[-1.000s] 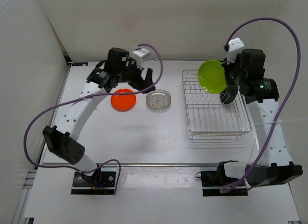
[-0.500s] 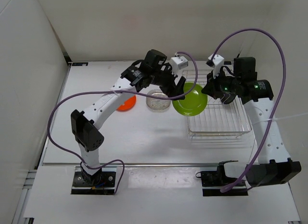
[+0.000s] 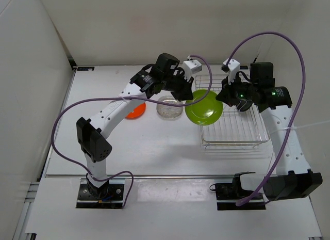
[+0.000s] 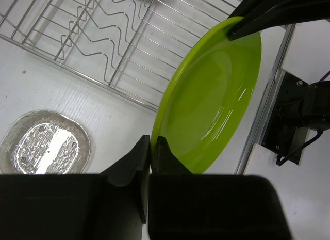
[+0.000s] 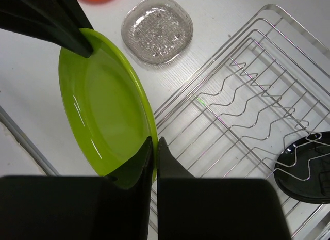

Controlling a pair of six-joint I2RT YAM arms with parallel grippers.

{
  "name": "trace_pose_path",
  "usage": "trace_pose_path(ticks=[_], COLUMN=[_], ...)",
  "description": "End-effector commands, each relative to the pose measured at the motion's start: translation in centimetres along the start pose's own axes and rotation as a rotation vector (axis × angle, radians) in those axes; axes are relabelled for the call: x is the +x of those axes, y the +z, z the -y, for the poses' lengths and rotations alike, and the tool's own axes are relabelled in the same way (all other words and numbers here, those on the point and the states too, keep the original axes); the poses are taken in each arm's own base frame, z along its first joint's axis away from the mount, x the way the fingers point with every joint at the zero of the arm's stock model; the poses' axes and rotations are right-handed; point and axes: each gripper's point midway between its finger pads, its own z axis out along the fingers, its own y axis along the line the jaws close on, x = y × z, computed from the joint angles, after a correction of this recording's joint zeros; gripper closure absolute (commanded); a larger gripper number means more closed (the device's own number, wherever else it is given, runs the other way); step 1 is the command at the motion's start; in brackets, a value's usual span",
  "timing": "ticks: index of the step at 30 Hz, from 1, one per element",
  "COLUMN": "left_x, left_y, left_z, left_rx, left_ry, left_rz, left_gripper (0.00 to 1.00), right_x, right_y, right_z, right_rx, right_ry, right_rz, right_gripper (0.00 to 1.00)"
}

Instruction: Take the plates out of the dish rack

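Near edge of the table bare of plates. Farther in, on the right, the dish rack, only wire in its near half. Beyond that, the yellow-green plate held over the rack's left rim, part above wire and part above table, just beside the clear plate lying flat to its left, the orange plate past that and half hidden by the left arm. Clamped from both sides: left hand pinched tight on the rim nearest the clear plate, right hand pinched tight on the opposite rim. Reads as a handover at its midpoint, right to left. To do it well: check that the left pinch reaches well onto the rim, not just the lip. Release the right hand only then, and draw it straight back over the rack without dragging the rim. Hold the left wrist steady meanwhile, given the likely droop of a smooth shallow plate under a one-sided pinch. Round, so no long axis of its own; line between the two grips running left to right across the table. Hollow face up toward the overhead view; level or slightly tipped, not clear. Farthest back, the black plate lying in the rack under a wire prong, not yet unloaded.
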Motion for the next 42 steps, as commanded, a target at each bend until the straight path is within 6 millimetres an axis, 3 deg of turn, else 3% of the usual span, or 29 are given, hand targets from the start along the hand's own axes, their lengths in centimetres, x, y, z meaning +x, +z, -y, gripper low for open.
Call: trace_pose_path(ticks=[1,3,4,5,7,8,10,12,13,14,16,17,20,21,25,27,32,35,42], left_x=[-2.7,-2.5,-3.1,-2.1,-2.1,-1.3,-1.0,0.6,2.7,3.1,6.3,7.7,12.3,14.1,17.8,18.5,19.9,21.4,23.6], left_y=[-2.1,-1.9,-2.2,-1.8,-2.5,-2.6,-4.4,-5.6,-8.6,-9.9,-11.5,-13.5,-15.3,-14.7,-16.0,-16.5,-15.7,-14.6,-14.4], left_z=[0.6,0.2,0.3,-0.6,-1.4,-2.7,-4.9,-8.2,-12.6,-14.4,-17.2,-19.6,-22.7,-23.1,-26.0,-27.0,-28.9,-29.5,-30.6], left_rx=[-0.026,-0.044,-0.056,-0.096,-0.163,-0.216,-0.299,-0.422,-0.526,-0.566,-0.597,-0.606,-0.543,-0.486,-0.456,-0.454,-0.381,-0.359,-0.381], left_ry=[0.025,0.013,-0.001,-0.022,-0.038,-0.069,-0.096,-0.135,-0.185,-0.209,-0.271,-0.320,-0.429,-0.466,-0.565,-0.589,-0.644,-0.678,-0.733], left_rz=[0.076,0.074,0.095,0.073,0.082,0.076,0.094,0.095,0.102,0.108,0.069,0.074,0.035,0.002,0.000,0.015,0.018,-0.005,-0.032], left_gripper=[0.89,0.89,0.89,0.89,0.89,0.89,0.89,0.89,0.89,0.89,0.89,0.89,0.89,0.89,0.89,0.89,0.89,0.89,0.89], right_x=[-2.3,-2.3,-2.5,-2.5,-1.9,-1.6,-1.5,-0.5,-0.3,-0.3,-0.2,0.2,0.3,0.4,0.0,0.1,0.4,0.5,0.3], right_y=[-1.0,-1.1,-1.3,-1.3,-1.2,-1.0,-0.9,-0.8,-0.9,-0.9,-0.9,-0.7,-0.4,-0.1,0.0,0.1,0.2,0.2,0.0], right_z=[-0.7,-0.7,-0.8,-0.8,-0.4,0.2,1.3,2.8,3.5,3.6,4.1,4.1,4.1,4.0,4.0,3.9,3.3,3.1,2.9], right_rx=[-0.011,-0.011,-0.008,-0.009,0.013,0.046,0.105,0.194,0.245,0.246,0.274,0.271,0.264,0.248,0.231,0.218,0.191,0.179,0.173], right_ry=[-0.034,-0.034,-0.039,-0.030,-0.014,-0.001,-0.004,0.033,0.031,0.031,0.030,0.043,0.047,0.050,0.059,0.065,0.065,0.060,0.055], right_rz=[0.084,0.084,0.091,0.091,0.073,0.062,0.065,0.038,0.048,0.049,0.045,0.038,0.032,0.029,0.016,0.007,-0.003,-0.008,0.003], right_gripper=[1.00,0.97,0.85,0.22,0.03,0.00,0.00,0.00,0.00,0.00,0.00,0.00,0.00,0.00,0.00,0.00,0.00,0.00,0.00])
